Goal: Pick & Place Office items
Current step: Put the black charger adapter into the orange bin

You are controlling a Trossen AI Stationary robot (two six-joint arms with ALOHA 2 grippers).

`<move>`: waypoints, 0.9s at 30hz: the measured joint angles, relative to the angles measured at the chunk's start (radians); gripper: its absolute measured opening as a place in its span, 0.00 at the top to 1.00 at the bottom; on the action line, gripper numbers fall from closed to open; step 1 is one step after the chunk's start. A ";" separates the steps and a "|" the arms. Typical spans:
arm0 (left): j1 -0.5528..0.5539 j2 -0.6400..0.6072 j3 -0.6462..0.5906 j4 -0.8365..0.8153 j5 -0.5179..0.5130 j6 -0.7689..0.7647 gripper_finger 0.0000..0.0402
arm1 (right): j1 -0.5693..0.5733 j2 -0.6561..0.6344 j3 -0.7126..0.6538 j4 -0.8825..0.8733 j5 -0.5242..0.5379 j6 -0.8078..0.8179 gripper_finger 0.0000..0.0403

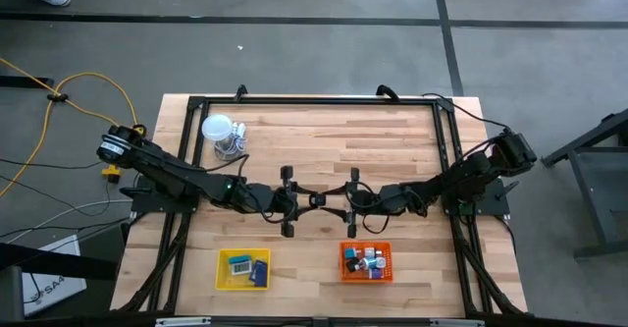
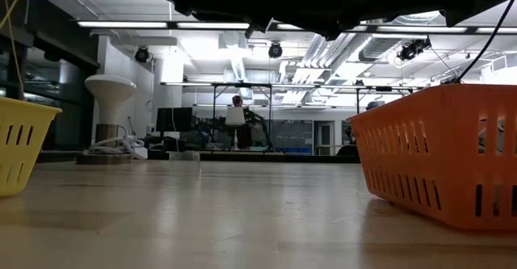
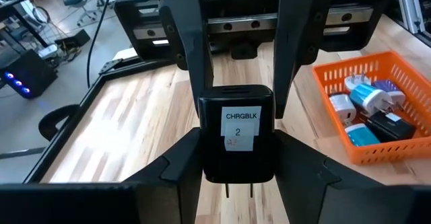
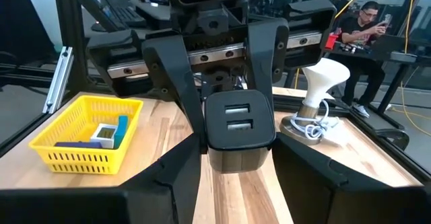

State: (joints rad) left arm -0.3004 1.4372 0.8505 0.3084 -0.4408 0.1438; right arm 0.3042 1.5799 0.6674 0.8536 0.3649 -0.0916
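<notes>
A black charger block [image 3: 237, 140] with a white label hangs above the table's middle [image 1: 320, 200], its two prongs pointing down. My left gripper [image 1: 309, 200] comes at it from the table's left and my right gripper [image 1: 332, 199] from the right, and only the left is shut on it. The right wrist view shows the block's face with two slots [image 4: 237, 120]. Several small office items lie in the orange tray [image 1: 366, 261], and a few more lie in the yellow tray [image 1: 242, 268]. My left gripper pinches the block between its two fingers on the lower part of its two side faces [image 3: 202, 163]. The fingers reach in level from the table's left. The block is clear of the table. My right gripper has the same two side faces [image 4: 205, 150] between its two open fingers, level from the table's right. In the left wrist view its fingers [image 3: 192, 62] flank the block near its upper corners. The block stays clear of the table.
A white lamp on a metal base [image 1: 221, 133] is at the far left. The yellow tray [image 2: 20, 140] and the orange tray [image 2: 440, 156] sit near the front edge with bare wood between them. A black frame [image 1: 314, 99] rims the table. A person [image 4: 363, 22] sits beyond.
</notes>
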 joint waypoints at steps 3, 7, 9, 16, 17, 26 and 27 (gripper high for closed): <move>0.000 0.000 0.000 0.003 0.000 -0.003 0.64 | 0.000 0.000 0.000 0.003 0.000 -0.003 0.58; 0.000 0.000 0.000 0.006 0.000 -0.029 0.64 | 0.000 0.000 0.000 0.005 0.000 -0.009 0.58; 0.000 0.000 0.000 0.007 0.000 -0.038 0.64 | 0.000 -0.001 0.000 0.005 -0.002 -0.010 0.58; 0.001 0.000 0.000 0.011 0.049 -0.058 0.64 | 0.000 -0.001 0.000 0.018 -0.052 -0.011 0.58; 0.003 0.000 0.000 0.011 0.054 -0.064 0.64 | 0.000 -0.001 0.000 0.018 -0.053 -0.011 0.58; 0.004 0.000 0.000 0.011 0.065 -0.070 0.64 | 0.000 -0.001 0.000 0.018 -0.056 -0.012 0.59; 0.004 0.000 0.000 0.012 0.065 -0.070 0.64 | 0.000 -0.001 0.000 0.018 -0.056 -0.014 0.60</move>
State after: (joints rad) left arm -0.2966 1.4372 0.8505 0.3202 -0.3759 0.0742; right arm 0.3042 1.5787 0.6674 0.8721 0.3084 -0.1054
